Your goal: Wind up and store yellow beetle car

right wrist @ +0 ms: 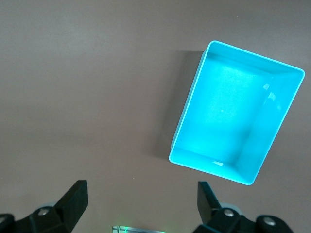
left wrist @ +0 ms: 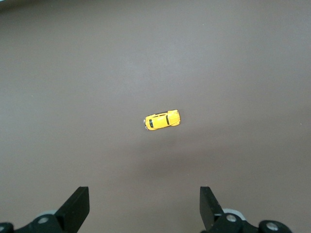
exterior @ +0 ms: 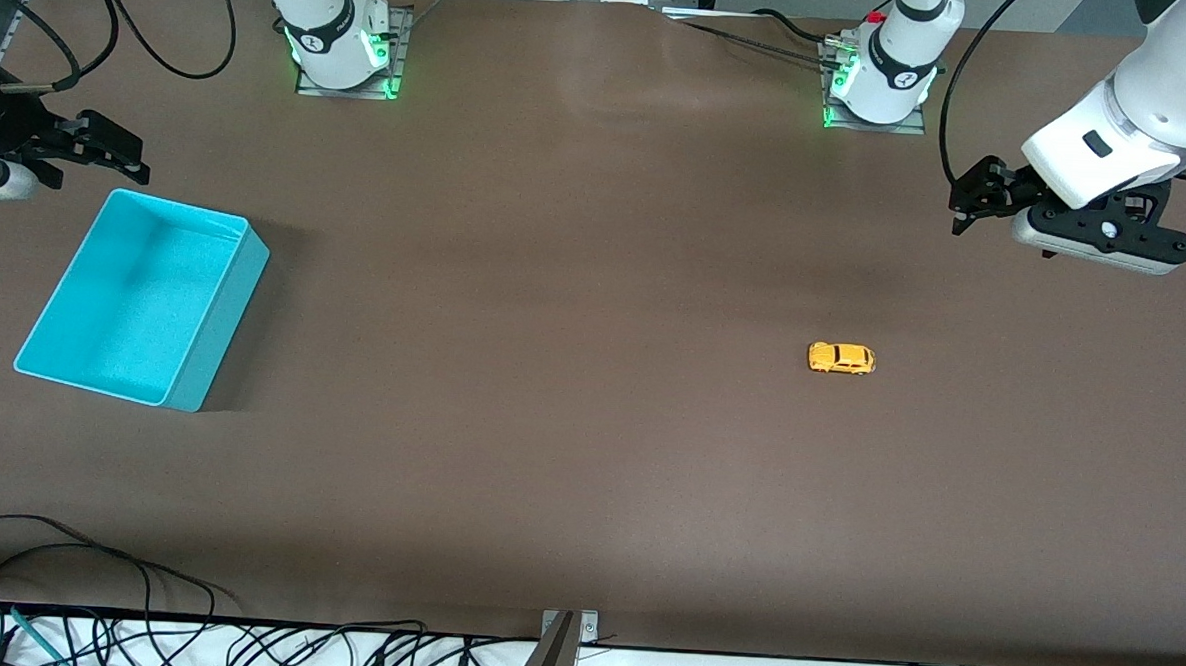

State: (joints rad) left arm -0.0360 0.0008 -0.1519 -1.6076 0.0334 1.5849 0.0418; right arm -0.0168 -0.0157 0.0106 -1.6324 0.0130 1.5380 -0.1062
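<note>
The front view looks down from high across the counter [exterior: 588, 453], facing both arm bases along its top edge, and takes in the whole brown surface from well back.

The left wrist view looks almost straight down from above the left arm's end of the counter, with the left gripper [left wrist: 145, 206] at its edge, fingers spread wide. It shares the car [left wrist: 162, 120] with the front view, where the car [exterior: 841, 358] looks much smaller.

The right wrist view looks down the same way over the right arm's end, with the right gripper [right wrist: 142, 204] likewise spread. It shares the bin [right wrist: 236, 112] with the front view, bin [exterior: 208, 331].

The two wrist views share only bare counter.
</note>
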